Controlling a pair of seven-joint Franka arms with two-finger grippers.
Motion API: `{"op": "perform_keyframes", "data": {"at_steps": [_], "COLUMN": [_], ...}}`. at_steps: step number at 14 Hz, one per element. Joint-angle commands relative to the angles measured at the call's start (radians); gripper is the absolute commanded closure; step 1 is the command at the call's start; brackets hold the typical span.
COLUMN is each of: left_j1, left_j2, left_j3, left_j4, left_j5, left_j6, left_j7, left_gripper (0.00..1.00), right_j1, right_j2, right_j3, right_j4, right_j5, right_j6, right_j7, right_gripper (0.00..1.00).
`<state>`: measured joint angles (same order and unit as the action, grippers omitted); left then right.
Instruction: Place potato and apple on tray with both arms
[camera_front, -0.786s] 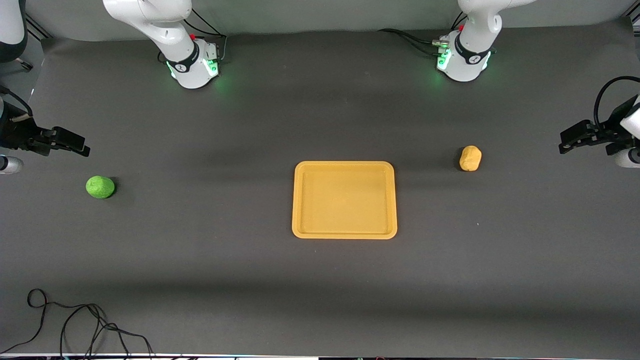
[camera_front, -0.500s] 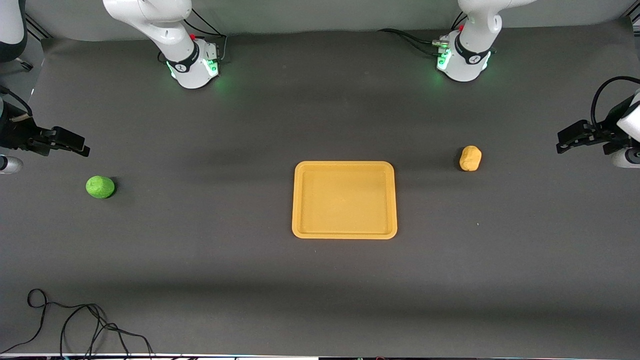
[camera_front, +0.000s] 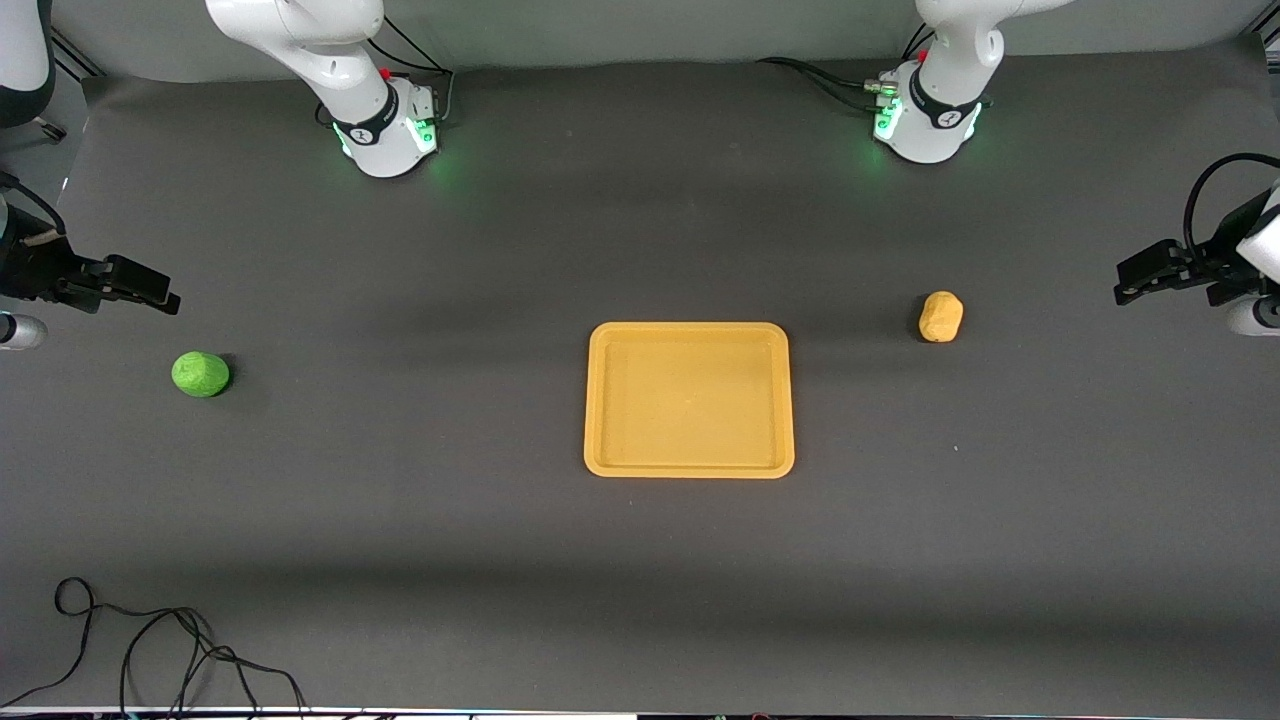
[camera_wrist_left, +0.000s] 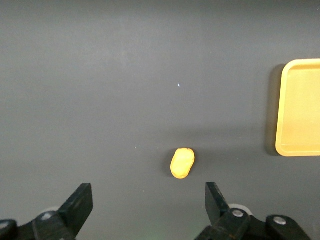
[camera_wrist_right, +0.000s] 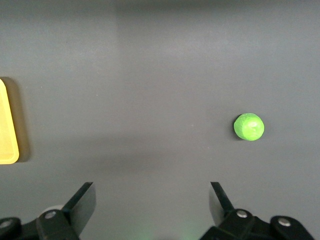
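While my left gripper (camera_wrist_left: 146, 202) has crept only a touch toward the potato (camera_front: 941, 316) over the last moment, its fingers are spread wide and holding nothing. My right gripper (camera_wrist_right: 152, 202) is equally wide and basically hasn't budged, up at its own end of the table near the apple (camera_front: 200, 374). Both fruits sit on the mat, well apart from the tray (camera_front: 689, 468) between them — so nothing's been picked yet, I'm just starting the approach.
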<state>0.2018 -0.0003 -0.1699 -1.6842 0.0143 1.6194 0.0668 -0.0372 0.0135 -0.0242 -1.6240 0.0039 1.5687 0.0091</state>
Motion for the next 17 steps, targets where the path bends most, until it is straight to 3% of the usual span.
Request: {"op": "perform_keyframes", "data": {"at_steps": [1, 7, 9, 10, 12, 17], "left_j1": [-0.013, -0.061, -0.061, -0.062, -0.082, -0.118], "left_j2": [-0.009, -0.006, 0.016, 0.046, 0.120, 0.244], "left_j3": [0.000, -0.003, -0.002, -0.002, -0.002, -0.002], "left_j4": [-0.112, -0.451, -0.567, -0.589, -0.598, -0.716], "left_j5": [0.001, -0.002, -0.011, -0.011, -0.011, -0.010], "left_j6": [0.028, 0.322, 0.399, 0.437, 0.494, 0.692], "left_j7": [-0.002, 0.007, 0.132, 0.202, 0.231, 0.235], "left_gripper": [0.01, 0.02, 0.02, 0.08, 0.08, 0.03], "right_j1": [0.010, 0.010, 0.010, 0.010, 0.011, 0.004], "right_j2": [0.011, 0.019, 0.019, 0.019, 0.014, -0.021], "right_j3": [-0.008, -0.008, -0.008, -0.008, -0.008, -0.038], "right_j4": [0.024, 0.024, 0.021, 0.018, 0.013, -0.059], "right_j5": [-0.001, -0.001, -0.001, -0.001, -0.001, -0.002], "right_j6": [-0.016, -0.013, -0.010, -0.010, -0.004, 0.053], "right_j7": [0.026, 0.020, 0.019, 0.018, 0.020, -0.004], "right_gripper": [0.00, 0.00, 0.00, 0.00, 0.00, 0.00]}}
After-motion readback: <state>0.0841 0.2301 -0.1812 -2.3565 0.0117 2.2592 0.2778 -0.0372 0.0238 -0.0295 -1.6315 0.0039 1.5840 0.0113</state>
